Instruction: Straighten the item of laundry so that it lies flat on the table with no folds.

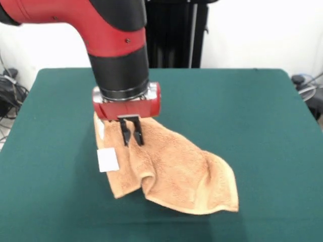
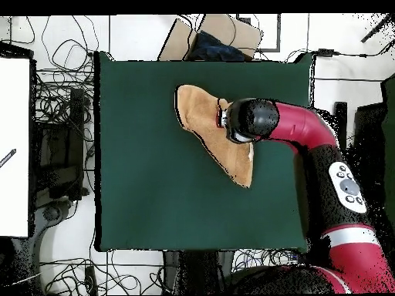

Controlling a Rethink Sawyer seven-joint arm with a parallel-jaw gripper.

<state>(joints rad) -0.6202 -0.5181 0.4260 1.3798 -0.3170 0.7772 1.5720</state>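
Observation:
The orange-tan towel (image 1: 171, 171) is rumpled and held partly lifted off the green table (image 1: 252, 111) by my closed gripper, left of centre in the front view, with one part folded over and a ridge down its middle. A white tag (image 1: 107, 160) shows at its left edge. In the overhead view the towel (image 2: 202, 123) forms a long, roughly triangular shape. My gripper (image 1: 131, 136) points down over the towel's far left part, right at the cloth. The arm (image 2: 293, 123) hides the towel's far corner.
Green table surface surrounds the towel on all sides. Cables and equipment (image 2: 62, 139) lie off the table's edges, and a white board (image 2: 14, 146) stands at the overhead view's left.

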